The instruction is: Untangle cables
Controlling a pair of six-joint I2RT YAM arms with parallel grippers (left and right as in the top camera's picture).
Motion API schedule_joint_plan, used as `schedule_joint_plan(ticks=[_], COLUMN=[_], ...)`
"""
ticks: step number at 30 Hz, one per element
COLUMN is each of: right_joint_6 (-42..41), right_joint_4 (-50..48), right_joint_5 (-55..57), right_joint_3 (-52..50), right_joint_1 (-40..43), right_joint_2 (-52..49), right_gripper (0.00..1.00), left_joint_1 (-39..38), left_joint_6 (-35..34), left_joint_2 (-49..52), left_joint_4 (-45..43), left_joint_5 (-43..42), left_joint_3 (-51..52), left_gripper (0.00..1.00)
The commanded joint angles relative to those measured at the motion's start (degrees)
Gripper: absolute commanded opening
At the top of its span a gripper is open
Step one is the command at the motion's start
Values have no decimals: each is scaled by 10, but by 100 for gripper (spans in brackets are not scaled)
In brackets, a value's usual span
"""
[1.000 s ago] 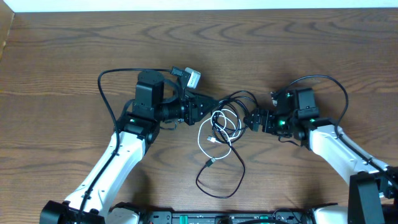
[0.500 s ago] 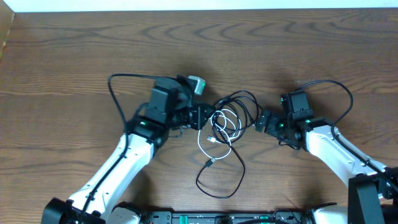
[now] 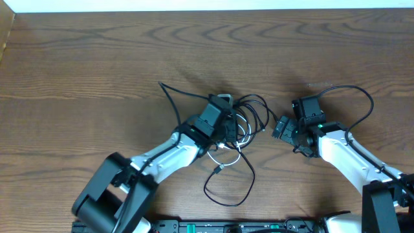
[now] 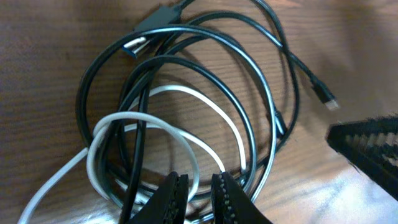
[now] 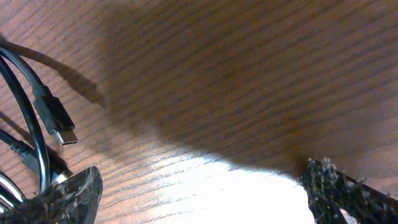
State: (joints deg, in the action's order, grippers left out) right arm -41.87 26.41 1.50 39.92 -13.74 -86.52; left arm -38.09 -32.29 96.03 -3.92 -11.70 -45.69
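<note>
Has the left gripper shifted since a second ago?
Yes. In the overhead view the left gripper moved right, onto the cable tangle, which stayed put.

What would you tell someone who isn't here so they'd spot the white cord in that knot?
On the brown wooden table, a tangle of thin cords lies near the middle. The thin white cable forms the small inner loops there. It is the only pale cord, mostly ringed by the wider coils of the thin black cable.

Left gripper [image 4: 200,183] advanced onto cables [image 4: 186,93], narrowing.
</note>
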Motion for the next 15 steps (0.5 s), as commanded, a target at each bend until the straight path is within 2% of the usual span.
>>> schedule_joint_plan(ticks=[1, 8, 15], right_joint_6=[8, 15, 23], right_joint_4=[4, 6, 6], right_joint_5=[9, 6, -2], right_joint_3=[-3, -3, -3], right_joint_1=[-2, -2, -2], right_joint_2=[-4, -4, -4], right_gripper=[99, 99, 99], left_joint_1=[-18, -39, -43], left_joint_6=[-60, -62, -61], left_joint_2=[18, 21, 22], left_joint_4=[-4, 4, 4], left_joint_5=[81, 150, 169], left_joint_3=[-9, -9, -9], left_gripper=[19, 19, 22])
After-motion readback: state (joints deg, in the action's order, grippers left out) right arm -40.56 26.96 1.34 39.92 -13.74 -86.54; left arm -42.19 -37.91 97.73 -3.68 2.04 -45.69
